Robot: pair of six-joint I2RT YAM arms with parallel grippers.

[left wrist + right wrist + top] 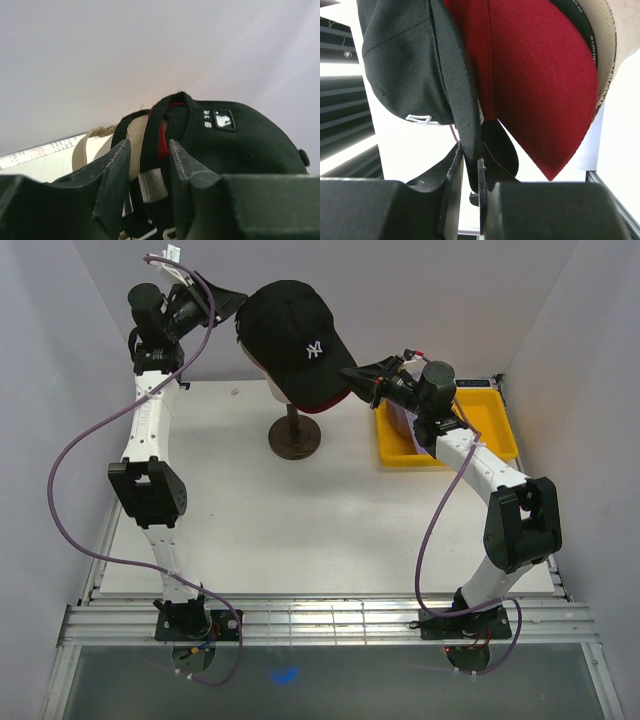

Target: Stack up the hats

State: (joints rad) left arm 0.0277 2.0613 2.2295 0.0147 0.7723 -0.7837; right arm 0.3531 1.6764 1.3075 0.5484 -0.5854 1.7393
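1. Right fingers (446, 177) are pinched tight on the brim edge of the black cap (290, 325). That grip lets me steer the front of it.
2. Left fingers (116, 172) stand parted either side of the back strap (150, 135), with a sliver of gap showing on one side. I judge they are not clamped yet, only lined up to take the rear.
3. The black cap sits on top of the red cap (540, 75), and both are on the head (134, 142). The head is on its stand (294, 440) near the middle of the bench's (300, 530) far edge.
4. The red brim pokes out below the black one, so the two are nested but not squared up.
5. Holding front and back at once makes sense to me, because fabric crowns sag and twist if tugged from one side.
6. A yellow bin (490, 405) sits at the far right corner. I can't see whether it holds more caps.
7. My likely next move is to seat the black cap down evenly, then let go.
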